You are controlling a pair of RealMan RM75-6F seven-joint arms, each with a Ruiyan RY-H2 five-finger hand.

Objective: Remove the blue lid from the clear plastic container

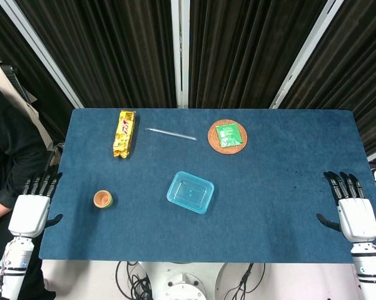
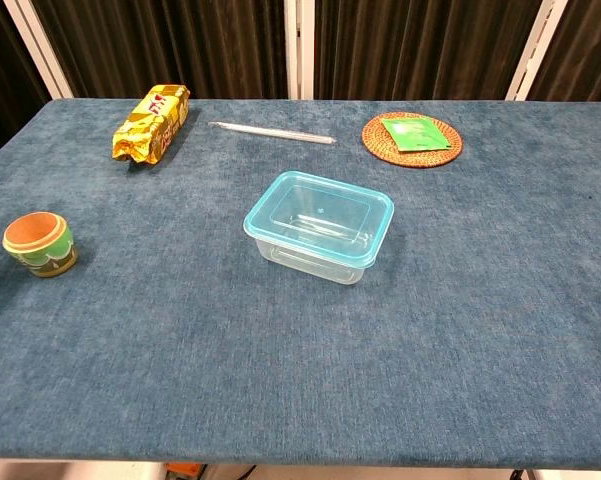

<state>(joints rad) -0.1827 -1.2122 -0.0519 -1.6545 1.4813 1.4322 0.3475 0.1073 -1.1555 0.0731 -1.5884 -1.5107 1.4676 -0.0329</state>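
Observation:
A clear plastic container (image 1: 190,192) (image 2: 319,228) sits near the middle of the blue table, its light blue lid (image 2: 320,213) seated flat on top. My left hand (image 1: 32,209) hovers at the table's left edge, fingers straight and apart, holding nothing. At the right edge my right hand (image 1: 353,211) is likewise spread and empty. Both hands are far from the container. Neither hand shows in the chest view.
A yellow snack packet (image 1: 124,133) (image 2: 152,122) lies at the back left, a thin clear straw (image 1: 171,133) (image 2: 271,132) beside it. A woven coaster with a green sachet (image 1: 228,135) (image 2: 412,136) sits back right. A small orange-green cup (image 1: 102,199) (image 2: 40,243) stands left.

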